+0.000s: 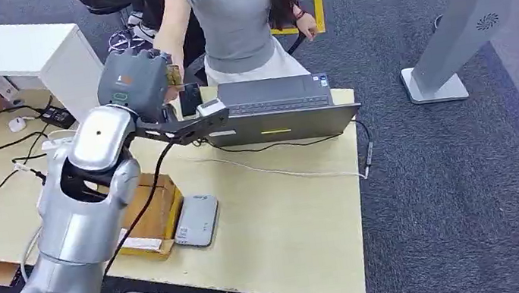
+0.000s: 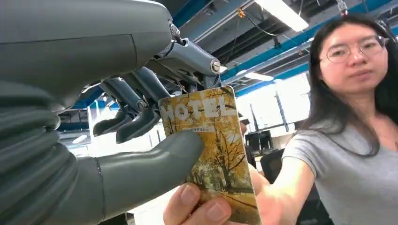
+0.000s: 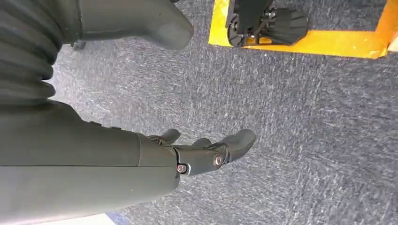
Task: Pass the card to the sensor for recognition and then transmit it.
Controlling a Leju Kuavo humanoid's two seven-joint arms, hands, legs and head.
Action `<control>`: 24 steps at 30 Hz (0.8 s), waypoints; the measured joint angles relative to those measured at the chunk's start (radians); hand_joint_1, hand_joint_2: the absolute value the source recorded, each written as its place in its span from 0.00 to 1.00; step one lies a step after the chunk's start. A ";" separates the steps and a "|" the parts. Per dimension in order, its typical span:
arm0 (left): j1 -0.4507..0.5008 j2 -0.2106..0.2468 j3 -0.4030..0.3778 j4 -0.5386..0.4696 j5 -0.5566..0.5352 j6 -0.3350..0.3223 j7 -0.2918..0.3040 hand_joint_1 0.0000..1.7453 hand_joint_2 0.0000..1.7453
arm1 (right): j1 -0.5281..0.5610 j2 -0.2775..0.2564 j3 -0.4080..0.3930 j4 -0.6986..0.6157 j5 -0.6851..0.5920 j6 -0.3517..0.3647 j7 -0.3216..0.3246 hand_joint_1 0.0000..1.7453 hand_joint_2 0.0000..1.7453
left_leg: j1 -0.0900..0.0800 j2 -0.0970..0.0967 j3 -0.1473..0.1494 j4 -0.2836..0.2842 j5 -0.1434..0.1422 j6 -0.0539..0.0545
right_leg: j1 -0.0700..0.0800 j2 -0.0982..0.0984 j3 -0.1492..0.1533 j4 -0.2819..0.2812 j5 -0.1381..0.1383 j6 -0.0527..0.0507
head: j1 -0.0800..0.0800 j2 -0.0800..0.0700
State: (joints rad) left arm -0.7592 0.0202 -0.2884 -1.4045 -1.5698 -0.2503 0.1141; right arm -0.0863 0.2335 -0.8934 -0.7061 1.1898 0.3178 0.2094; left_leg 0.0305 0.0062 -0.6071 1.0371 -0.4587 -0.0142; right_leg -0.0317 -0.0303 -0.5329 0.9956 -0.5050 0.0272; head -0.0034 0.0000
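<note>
Card (image 2: 213, 154): thin flat hotel key card with yellow tree print and "HOTEL" lettering, looks light, stiff, glossy so likely slippery; best taken by pinching both flat faces near one edge, leaving the far end free for the receiver. It sits up off the desk, between robot and person, at the far side near the laptop. Left hand (image 2: 141, 140) has it pinched: thick thumb (image 2: 164, 154) pressed on the printed face around mid-card, darker fingers (image 2: 136, 103) curled behind the upper edge, exact contact behind is hidden. Person's hand (image 2: 202, 208) grips the opposite end of the same card, thumb and finger on the lower corner, so both hold it at once, handover stage by the look of it. Risk: card slips or flexes if either pulls sideways

In head view left hand (image 1: 136, 83) is raised over the desk (image 1: 290, 219), meeting the person's reach. Grey sensor (image 1: 196, 221) lies flat on the desk near the cardboard box (image 1: 145, 216), well apart from the card. Laptop (image 1: 280, 109) at the far edge

Right hand (image 3: 206, 150) hangs over carpet, fingers loosely apart, holding nothing
</note>
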 joint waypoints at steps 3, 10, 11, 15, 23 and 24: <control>-0.029 -0.003 -0.013 0.046 0.000 -0.002 0.010 1.00 1.00 | -0.003 -0.001 0.006 0.013 -0.001 -0.011 0.010 0.00 1.00 | 0.000 0.000 0.000 0.000 0.001 -0.001 | 0.000 0.000 0.000 0.000 0.000 0.000 | 0.000 0.000; -0.050 -0.007 -0.016 0.102 0.000 -0.003 0.019 0.00 1.00 | -0.008 -0.004 0.017 0.029 -0.014 -0.017 0.022 0.00 1.00 | 0.000 0.000 0.000 0.000 0.001 -0.001 | 0.000 0.000 0.000 0.000 0.000 0.000 | 0.000 0.000; -0.050 -0.008 -0.016 0.107 0.000 -0.004 0.027 0.00 1.00 | -0.009 -0.005 0.017 0.030 -0.018 -0.017 0.025 0.00 1.00 | 0.000 0.000 0.000 0.000 0.001 -0.001 | 0.000 0.000 0.000 0.000 0.000 0.000 | 0.000 0.000; -0.047 -0.008 -0.015 0.119 0.000 0.010 0.026 0.00 1.00 | -0.009 -0.006 0.017 0.033 -0.021 -0.018 0.031 0.00 1.00 | 0.000 0.000 0.000 0.000 0.001 -0.001 | 0.000 0.000 0.000 0.000 0.000 0.000 | 0.000 0.000; -0.028 -0.015 0.025 0.119 0.000 0.033 -0.025 0.00 1.00 | -0.009 -0.006 0.017 0.034 -0.033 -0.018 0.032 0.00 1.00 | 0.000 0.000 0.000 0.000 0.001 -0.001 | 0.000 0.000 0.000 0.000 0.000 0.000 | 0.000 0.000; -0.027 -0.015 0.026 0.119 0.000 0.033 -0.025 0.00 1.00 | -0.009 -0.006 0.017 0.034 -0.033 -0.018 0.032 0.00 1.00 | 0.000 0.000 0.000 0.000 0.001 -0.001 | 0.000 0.000 0.000 0.000 0.000 0.000 | 0.000 0.000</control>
State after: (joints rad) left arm -0.7865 0.0050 -0.2625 -1.2860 -1.5702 -0.2174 0.0889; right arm -0.0958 0.2277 -0.8762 -0.6725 1.1566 0.2995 0.2415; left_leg 0.0305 0.0060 -0.6075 1.0369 -0.4577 -0.0149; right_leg -0.0316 -0.0304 -0.5327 0.9958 -0.5048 0.0273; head -0.0034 0.0000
